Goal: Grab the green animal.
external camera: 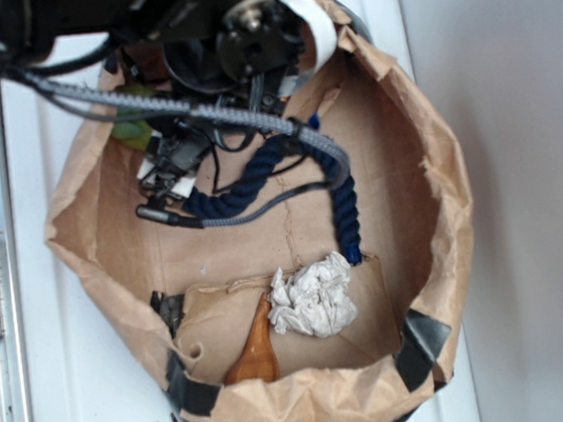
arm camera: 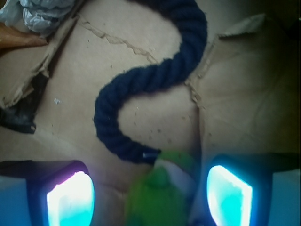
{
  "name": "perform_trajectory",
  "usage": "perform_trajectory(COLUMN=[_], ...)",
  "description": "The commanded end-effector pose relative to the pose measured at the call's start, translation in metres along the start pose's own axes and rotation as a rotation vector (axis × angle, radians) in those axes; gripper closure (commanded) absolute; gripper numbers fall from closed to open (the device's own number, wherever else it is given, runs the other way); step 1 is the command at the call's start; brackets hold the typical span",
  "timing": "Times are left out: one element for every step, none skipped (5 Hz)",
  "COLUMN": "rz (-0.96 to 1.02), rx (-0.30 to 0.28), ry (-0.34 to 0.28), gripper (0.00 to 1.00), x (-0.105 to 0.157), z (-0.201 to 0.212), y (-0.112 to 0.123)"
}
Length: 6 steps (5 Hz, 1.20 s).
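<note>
Wrist view: tool (arm camera: 150,190) spread wide, green animal (arm camera: 162,190) between its fingers, ungripped, touching navy rope (arm camera: 155,80) end. Exterior view: arm hides most of the toy; crumpled paper ball (external camera: 313,298) sits in brown paper basin (external camera: 441,206).

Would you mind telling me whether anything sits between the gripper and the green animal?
Nothing visible does. In the wrist view the green animal sits between the open gripper fingers; the blue rope ends just beyond it.
</note>
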<state>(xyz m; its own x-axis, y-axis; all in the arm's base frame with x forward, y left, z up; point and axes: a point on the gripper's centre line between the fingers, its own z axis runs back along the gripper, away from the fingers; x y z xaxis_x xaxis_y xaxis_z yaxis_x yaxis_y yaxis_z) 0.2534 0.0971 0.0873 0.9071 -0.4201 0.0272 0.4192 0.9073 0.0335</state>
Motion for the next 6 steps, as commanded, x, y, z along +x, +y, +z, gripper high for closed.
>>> perform_trajectory(rz=[0.034,0.068,0.089,0.097,0.102,0.113], rx=[0.032,0.038,0.071,0.092,0.044,-0.041], ry=[-0.024,-0.018,0.006,0.020,0.012,-0.040], gripper=[0.00,0.00,0.00,0.00,0.00,0.00], x=[0.001,0.005,0.010,0.005,0.002,0.001], z=[-0.012,-0.025,-0.036,-0.032,-0.016,0.013], y=[-0.005,-0.006,-0.007,-0.009,-0.009,-0.016])
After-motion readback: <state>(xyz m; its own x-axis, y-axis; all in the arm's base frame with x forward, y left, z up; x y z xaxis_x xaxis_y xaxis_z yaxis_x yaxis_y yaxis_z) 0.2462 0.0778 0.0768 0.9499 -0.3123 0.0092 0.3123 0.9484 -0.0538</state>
